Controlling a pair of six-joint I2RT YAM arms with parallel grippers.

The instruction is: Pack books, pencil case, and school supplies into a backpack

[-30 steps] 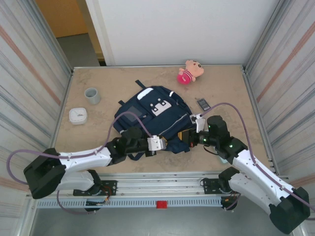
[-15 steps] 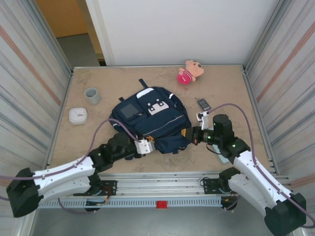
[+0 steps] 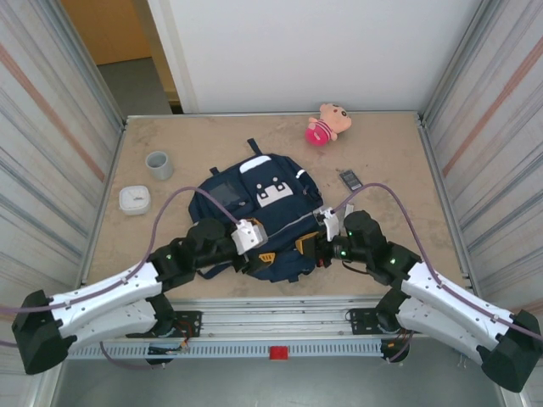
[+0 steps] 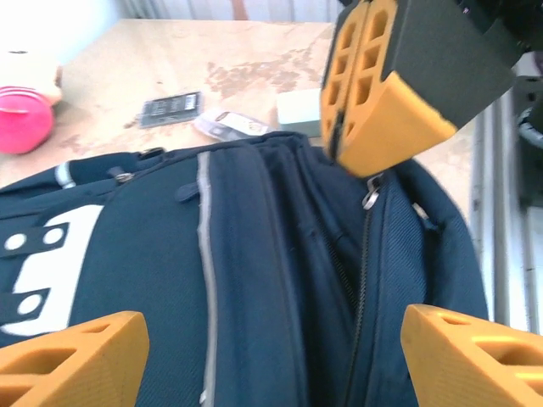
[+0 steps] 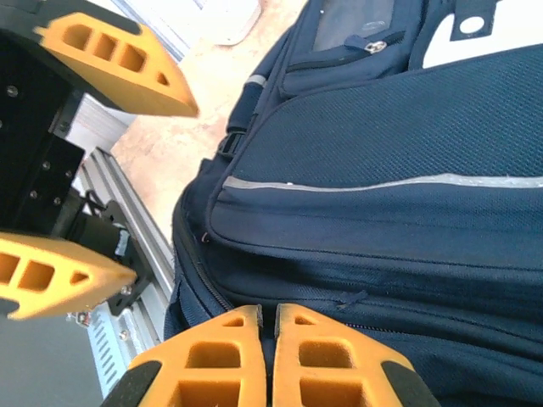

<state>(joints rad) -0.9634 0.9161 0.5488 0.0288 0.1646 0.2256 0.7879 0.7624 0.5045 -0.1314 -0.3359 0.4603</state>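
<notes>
Backpack (image 3: 259,212) lengthwise, top toward far edge of tabletop (image 3: 187,136); near end hidden. L gripper (image 4: 271,335) wide; R gripper (image 5: 273,322) pinched closed.

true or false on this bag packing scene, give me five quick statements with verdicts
1. The left end effector is open above the backpack. True.
2. The right end effector has its fingers spread wide. False: they are pressed together.
3. The plush toy lies on the backpack. False: it lies on the table, apart from it.
4. The grey cup stands left of the backpack in the top view. True.
5. The dark gadget is packed inside. False: it lies on the table beside the backpack.
</notes>
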